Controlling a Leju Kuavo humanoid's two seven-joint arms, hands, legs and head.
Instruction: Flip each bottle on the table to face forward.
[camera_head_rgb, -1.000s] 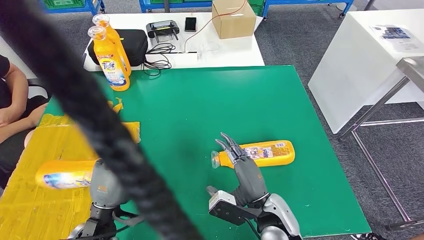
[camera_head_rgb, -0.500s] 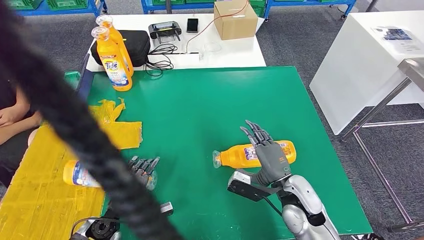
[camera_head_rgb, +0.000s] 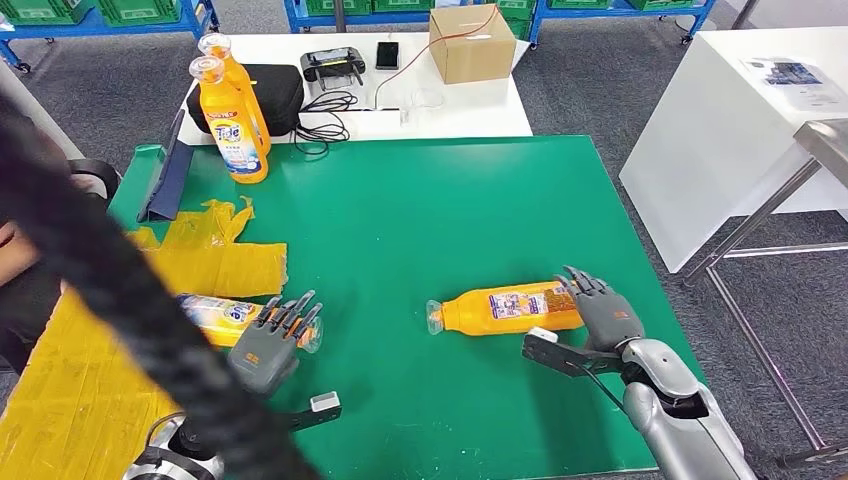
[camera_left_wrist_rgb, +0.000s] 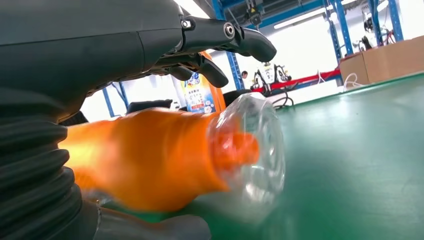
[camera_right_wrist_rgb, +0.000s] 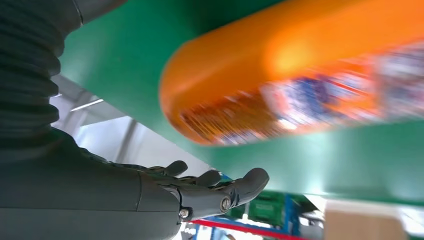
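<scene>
A: Green desk (camera_head_rgb: 420, 200), head view. One orange bottle (camera_head_rgb: 505, 308) lies on its side toward the right edge, near the front, clear cap pointing left, label up.

B: Right hand (camera_head_rgb: 600, 310)?

A: At the base end of that bottle, fingers straight and spread. The right wrist view shows a gap between the palm and the bottle's base. Holds nothing.

B: Left side?

A: A second bottle (camera_head_rgb: 225, 318) lies on its side near the front-left, partly on the yellow plastic sheet (camera_head_rgb: 215, 262) covering that corner. Clear cap points right. The left hand (camera_head_rgb: 272, 340) sits over its cap end.

B: Gripping?

A: The left wrist view shows fingers arched above the neck and the thumb under it, bottle between them. Whether they press on it, cannot tell.

B: Others?

A: Two upright bottles (camera_head_rgb: 230, 120) at the far-left corner, labels facing front. A blue folder (camera_head_rgb: 168, 180) leans at the left edge. Behind, a white table (camera_head_rgb: 480, 112) with a cardboard box (camera_head_rgb: 468, 42), a black case (camera_head_rgb: 270, 88) and cables. A thick black hose (camera_head_rgb: 120, 300) crosses the left foreground, blurred.
</scene>
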